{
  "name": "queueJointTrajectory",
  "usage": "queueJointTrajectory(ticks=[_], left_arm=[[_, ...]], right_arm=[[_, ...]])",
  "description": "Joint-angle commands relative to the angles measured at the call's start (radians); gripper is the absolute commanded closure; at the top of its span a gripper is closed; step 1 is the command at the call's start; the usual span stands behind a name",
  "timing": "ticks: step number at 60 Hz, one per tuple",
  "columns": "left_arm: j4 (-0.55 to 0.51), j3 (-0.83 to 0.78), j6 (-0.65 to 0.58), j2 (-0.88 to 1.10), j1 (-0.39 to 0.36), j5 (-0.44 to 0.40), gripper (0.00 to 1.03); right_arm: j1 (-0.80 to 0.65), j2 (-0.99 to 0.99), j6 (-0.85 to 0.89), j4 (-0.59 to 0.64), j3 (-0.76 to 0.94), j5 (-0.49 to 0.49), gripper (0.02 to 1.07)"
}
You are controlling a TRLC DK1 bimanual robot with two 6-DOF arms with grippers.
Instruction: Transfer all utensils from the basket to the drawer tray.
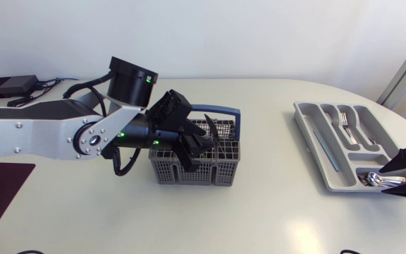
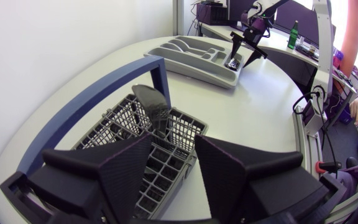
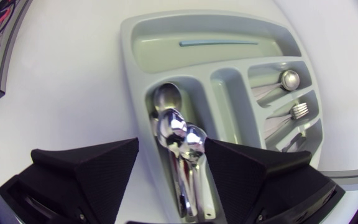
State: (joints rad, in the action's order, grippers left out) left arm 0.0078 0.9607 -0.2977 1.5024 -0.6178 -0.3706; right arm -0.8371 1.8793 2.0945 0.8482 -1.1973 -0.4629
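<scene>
The left claw hangs open over the basket, with a dark utensil standing just ahead of it. Closing off-centre could snag the grid and tip the basket. The right claw is open above spoons lying in the tray.

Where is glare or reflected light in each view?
Head view: bright patches on the glossy white table. Right wrist view: strong highlights on the shiny steel spoons in the grey plastic tray. Left wrist view: none on the grey mesh basket.
</scene>
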Motion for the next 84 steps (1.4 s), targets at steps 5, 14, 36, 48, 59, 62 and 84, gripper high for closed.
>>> queueJointTrajectory(ticks=[5, 14, 36, 48, 59, 62, 84], left_arm=[[0.081, -0.033, -0.031, 0.059, -0.008, -0.014, 0.49], [0.147, -0.022, -0.047, 0.102, -0.016, -0.010, 0.49], [0.213, 0.013, -0.061, 0.156, -0.042, -0.010, 0.65], [0.230, 0.044, -0.061, 0.182, -0.039, -0.010, 0.65], [0.231, 0.076, -0.069, 0.196, -0.043, -0.010, 0.66], [0.236, 0.082, -0.070, 0.199, -0.046, -0.010, 0.69], [0.247, 0.073, -0.072, 0.197, -0.049, -0.011, 0.99]], right_arm=[[0.009, -0.059, 0.015, -0.006, 0.116, -0.031, 0.20], [0.026, -0.098, 0.013, -0.035, 0.196, -0.051, 0.13], [0.073, -0.166, 0.009, -0.047, 0.294, -0.083, 0.07], [0.079, -0.164, 0.007, -0.067, 0.314, -0.083, 0.07], [0.087, -0.169, -0.002, -0.066, 0.315, -0.083, 0.07], [0.087, -0.169, -0.002, -0.064, 0.317, -0.083, 0.07], [0.093, -0.166, -0.002, -0.069, 0.318, -0.083, 0.07]])
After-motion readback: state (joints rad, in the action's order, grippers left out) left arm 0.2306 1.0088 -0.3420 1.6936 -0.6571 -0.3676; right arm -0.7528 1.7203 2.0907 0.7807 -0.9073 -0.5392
